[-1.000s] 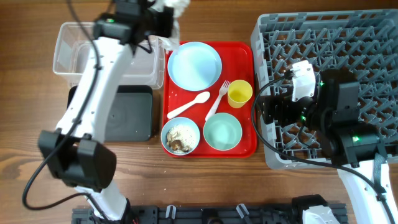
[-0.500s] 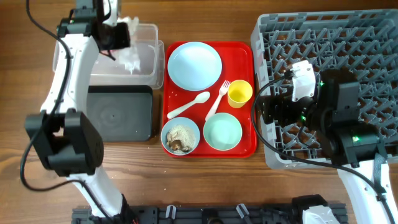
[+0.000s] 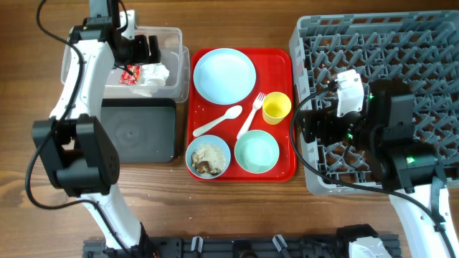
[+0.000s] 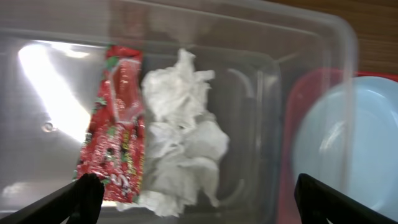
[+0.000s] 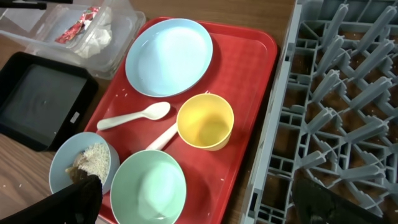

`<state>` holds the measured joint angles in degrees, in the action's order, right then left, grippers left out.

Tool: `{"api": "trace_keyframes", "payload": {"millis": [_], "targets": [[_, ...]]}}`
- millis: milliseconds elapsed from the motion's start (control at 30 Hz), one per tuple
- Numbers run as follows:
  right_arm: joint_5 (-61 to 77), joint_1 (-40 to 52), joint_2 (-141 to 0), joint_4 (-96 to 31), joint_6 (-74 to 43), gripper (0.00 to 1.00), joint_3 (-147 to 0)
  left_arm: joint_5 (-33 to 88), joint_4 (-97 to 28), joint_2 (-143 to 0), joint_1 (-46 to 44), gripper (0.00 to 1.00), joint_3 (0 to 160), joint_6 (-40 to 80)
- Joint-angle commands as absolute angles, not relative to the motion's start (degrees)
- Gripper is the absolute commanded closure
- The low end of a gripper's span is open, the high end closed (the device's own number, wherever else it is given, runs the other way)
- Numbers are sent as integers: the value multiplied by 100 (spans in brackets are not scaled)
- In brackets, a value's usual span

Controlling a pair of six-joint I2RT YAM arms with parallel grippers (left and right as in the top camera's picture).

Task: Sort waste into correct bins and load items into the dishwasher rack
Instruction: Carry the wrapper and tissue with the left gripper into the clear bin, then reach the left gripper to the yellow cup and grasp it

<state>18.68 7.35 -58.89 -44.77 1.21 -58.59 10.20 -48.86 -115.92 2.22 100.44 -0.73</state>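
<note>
Snack wrapper (image 4: 112, 124) and tissue (image 4: 180, 149) lie in the far-left-corner clear tub (image 4: 311, 37); food scraps (image 5: 87, 163) unbinned, right-edge dishwasher rack (image 3: 387, 43) unloaded; my left gripper (image 4: 199, 196) and right gripper (image 5: 196, 199) stand released, empty.

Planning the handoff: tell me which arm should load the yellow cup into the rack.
Right, probably: the right tool, open, sits near the yellow cup at the rack edge; the left tool is over the clear tub.

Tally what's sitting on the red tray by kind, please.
Plate: 1
Bowls: 2 (pale blue bowl, mint-green bowl)
Cup: 1
Fork: 1
Spoon: 1
Total: 6
</note>
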Motion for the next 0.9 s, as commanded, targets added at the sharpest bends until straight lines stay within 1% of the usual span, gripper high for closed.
{"api": "trace_keyframes", "payload": {"millis": [0, 100, 233, 433, 600, 667, 767, 867], "targets": [[1984, 764, -5907, -4445, 130, 0, -5957, 2165, -5068, -10829, -145, 0, 10158, -80], [1981, 764, -5905, -4442, 130, 0, -5957, 2545, -5304, -10759, -569, 0, 10158, -78], [1981, 764, -5905, -4388, 82, 0, -5957, 2547, -5446, -10919, -1267, 0, 10082, 115], [1903, 764, -5905, -4353, -143, 0, -5957, 2547, -5205, -11251, -2014, 0, 9948, 1046], [1789, 764, -5905, -4357, -213, 0, -5957, 2545, -4845, -11524, -2523, 0, 9942, 1490], [1787, 764, -5905, -4368, -213, 0, -5957, 2497, -4744, -11638, -2720, 0, 9942, 1608], [1789, 764, -5905, -4379, -213, 0, -5957, 2029, -4678, -11889, -3055, 0, 9942, 1894], [1787, 764, -5905, -4381, -211, 0, -5957, 2008, -4622, -12001, -3194, 4, 9942, 1892]]}}
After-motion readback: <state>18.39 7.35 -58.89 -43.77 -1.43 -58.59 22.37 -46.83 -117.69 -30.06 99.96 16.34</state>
